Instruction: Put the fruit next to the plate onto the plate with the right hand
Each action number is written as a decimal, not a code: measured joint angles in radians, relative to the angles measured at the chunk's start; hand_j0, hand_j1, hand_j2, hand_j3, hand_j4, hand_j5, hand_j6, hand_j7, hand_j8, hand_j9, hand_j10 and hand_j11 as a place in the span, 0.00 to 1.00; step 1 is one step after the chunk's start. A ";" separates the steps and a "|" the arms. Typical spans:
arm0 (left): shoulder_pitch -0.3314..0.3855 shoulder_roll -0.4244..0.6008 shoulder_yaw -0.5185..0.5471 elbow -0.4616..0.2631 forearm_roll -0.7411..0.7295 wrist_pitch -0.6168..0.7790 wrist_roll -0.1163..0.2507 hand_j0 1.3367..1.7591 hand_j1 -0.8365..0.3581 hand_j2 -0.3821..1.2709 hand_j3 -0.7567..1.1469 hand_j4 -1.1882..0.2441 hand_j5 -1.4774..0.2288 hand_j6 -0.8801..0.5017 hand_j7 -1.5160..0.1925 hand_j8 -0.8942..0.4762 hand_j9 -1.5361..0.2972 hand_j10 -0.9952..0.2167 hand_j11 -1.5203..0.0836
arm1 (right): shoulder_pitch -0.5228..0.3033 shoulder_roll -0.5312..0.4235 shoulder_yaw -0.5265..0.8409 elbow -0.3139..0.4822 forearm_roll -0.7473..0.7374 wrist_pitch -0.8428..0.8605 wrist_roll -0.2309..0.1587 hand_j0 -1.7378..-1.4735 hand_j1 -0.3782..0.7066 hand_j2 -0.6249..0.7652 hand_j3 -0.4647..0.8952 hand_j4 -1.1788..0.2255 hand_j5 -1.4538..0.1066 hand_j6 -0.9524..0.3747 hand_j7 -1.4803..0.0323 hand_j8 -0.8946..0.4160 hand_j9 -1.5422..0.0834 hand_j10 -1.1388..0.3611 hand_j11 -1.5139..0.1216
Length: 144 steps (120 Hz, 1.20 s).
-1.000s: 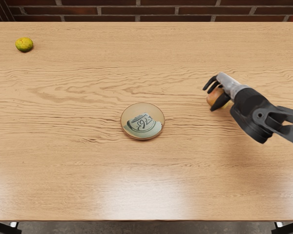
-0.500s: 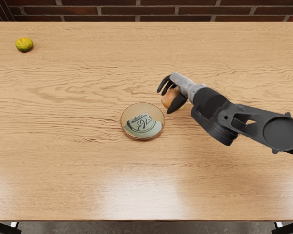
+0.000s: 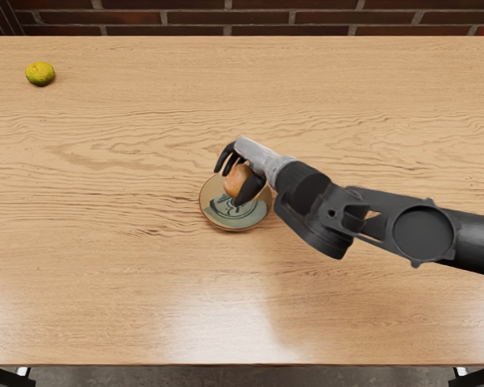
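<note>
Fruit (image 3: 235,181), brownish-orange, is gripped in the curled fingers of the right hand (image 3: 244,165), over the plate (image 3: 218,211) toward its twelve o'clock rim (whether it touches the plate cannot be told). The arm comes in from four o'clock. A green fruit (image 3: 40,73) lies well apart, at ten o'clock on the table (image 3: 105,266).

No writing, label or number can be read anywhere; the plate (image 3: 216,212) carries only a blue painted squiggle.
</note>
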 joint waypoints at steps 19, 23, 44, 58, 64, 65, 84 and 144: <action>0.000 0.000 0.000 0.000 0.000 0.000 0.000 0.76 0.76 0.26 0.40 0.67 0.69 0.47 0.71 0.48 0.67 0.63 0.76 | -0.010 0.014 -0.018 -0.002 -0.005 -0.006 0.001 0.32 0.47 0.47 0.34 0.44 0.44 0.32 0.49 0.43 0.48 0.48 0.46; 0.000 0.000 0.000 0.000 0.000 0.000 0.000 0.76 0.76 0.26 0.40 0.67 0.69 0.47 0.71 0.48 0.67 0.63 0.76 | -0.012 0.015 -0.020 -0.002 -0.006 -0.014 0.001 0.32 0.44 0.46 0.34 0.48 0.49 0.35 0.53 0.44 0.52 0.50 0.51; 0.000 0.000 0.000 0.000 0.000 0.000 0.000 0.76 0.76 0.26 0.40 0.67 0.69 0.47 0.71 0.48 0.67 0.63 0.76 | -0.011 0.018 -0.018 0.005 -0.001 -0.076 0.001 0.31 0.23 0.45 0.34 0.66 0.72 0.54 0.76 0.56 0.74 0.63 0.72; 0.000 0.000 0.000 0.000 0.000 0.000 0.000 0.76 0.76 0.26 0.40 0.67 0.69 0.47 0.71 0.48 0.67 0.63 0.76 | 0.008 -0.066 0.029 0.071 0.037 -0.057 0.001 0.31 0.17 0.45 0.34 0.73 0.79 0.60 0.84 0.60 0.82 0.67 0.80; 0.000 0.000 0.000 0.000 0.000 0.000 0.000 0.76 0.76 0.26 0.40 0.67 0.69 0.47 0.71 0.48 0.67 0.63 0.76 | 0.011 -0.102 0.062 0.093 0.072 -0.007 0.001 0.30 0.15 0.45 0.34 0.74 0.82 0.62 0.86 0.61 0.84 0.68 0.82; 0.000 0.000 0.000 0.000 0.000 0.000 0.000 0.76 0.76 0.26 0.40 0.67 0.69 0.47 0.71 0.48 0.67 0.63 0.76 | 0.012 -0.108 0.070 0.096 0.081 0.007 0.001 0.30 0.14 0.45 0.34 0.75 0.82 0.62 0.87 0.61 0.84 0.69 0.82; 0.000 0.000 0.000 0.000 0.000 0.000 0.000 0.76 0.76 0.26 0.40 0.67 0.69 0.47 0.71 0.48 0.67 0.63 0.76 | -0.011 -0.262 0.265 0.129 0.391 0.386 0.001 0.30 0.10 0.45 0.34 0.78 0.86 0.66 0.91 0.63 0.88 0.71 0.86; 0.008 0.000 0.001 -0.005 0.001 -0.008 0.000 0.76 0.76 0.26 0.40 0.67 0.69 0.47 0.71 0.48 0.67 0.63 0.76 | -0.217 -0.788 0.448 -0.155 0.877 0.951 0.133 0.30 0.07 0.45 0.34 0.81 0.90 0.69 0.94 0.65 0.92 0.73 0.89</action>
